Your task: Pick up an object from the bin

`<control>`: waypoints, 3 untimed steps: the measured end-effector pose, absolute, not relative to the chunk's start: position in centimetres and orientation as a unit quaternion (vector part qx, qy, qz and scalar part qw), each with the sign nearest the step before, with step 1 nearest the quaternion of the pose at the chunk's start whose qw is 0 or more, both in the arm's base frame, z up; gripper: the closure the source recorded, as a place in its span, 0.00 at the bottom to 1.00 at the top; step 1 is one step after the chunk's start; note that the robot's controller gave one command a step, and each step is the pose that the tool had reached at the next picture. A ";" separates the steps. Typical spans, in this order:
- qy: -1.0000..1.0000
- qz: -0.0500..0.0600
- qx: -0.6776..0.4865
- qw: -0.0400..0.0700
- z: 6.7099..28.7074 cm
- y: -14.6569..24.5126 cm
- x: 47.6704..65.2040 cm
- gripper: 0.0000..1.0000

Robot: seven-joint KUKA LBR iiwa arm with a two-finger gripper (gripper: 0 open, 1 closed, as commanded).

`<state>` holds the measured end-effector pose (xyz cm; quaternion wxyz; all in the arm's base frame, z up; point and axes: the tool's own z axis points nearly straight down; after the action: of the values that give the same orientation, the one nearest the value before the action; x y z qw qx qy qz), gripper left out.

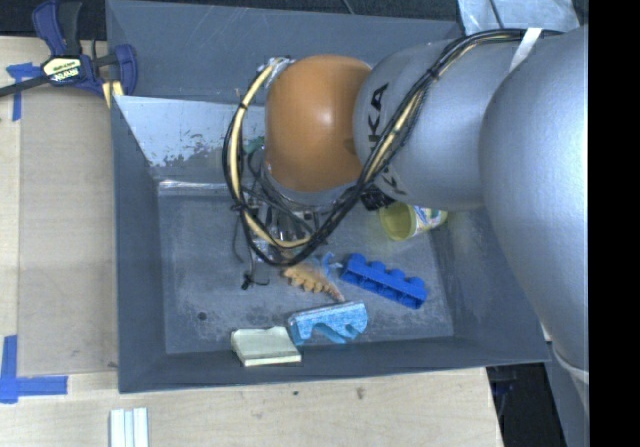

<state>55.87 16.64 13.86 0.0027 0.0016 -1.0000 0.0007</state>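
My gripper hangs low over the middle of the bin floor, mostly hidden beneath the orange cover and its cables. Just to its lower right lies a small tan, ridged, leaf-like piece. A dark blue toothed block lies beside that piece, further right. A yellow cup sits to the right of the gripper, partly under the arm. Nothing shows between the gripper's tips.
Along the near wall lie a light blue plastic piece and a pale yellow-green sponge block. The large silver arm covers the bin's right side and back right corner.
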 end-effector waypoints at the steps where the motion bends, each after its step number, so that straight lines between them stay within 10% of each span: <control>1: -1.000 0.000 0.000 -0.001 14.3 16.6 56.1 0.00; 3: -0.998 0.000 0.058 -0.004 10.6 8.8 59.8 0.00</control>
<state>59.84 8.79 10.59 -0.0035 0.0579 -0.9983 -0.0001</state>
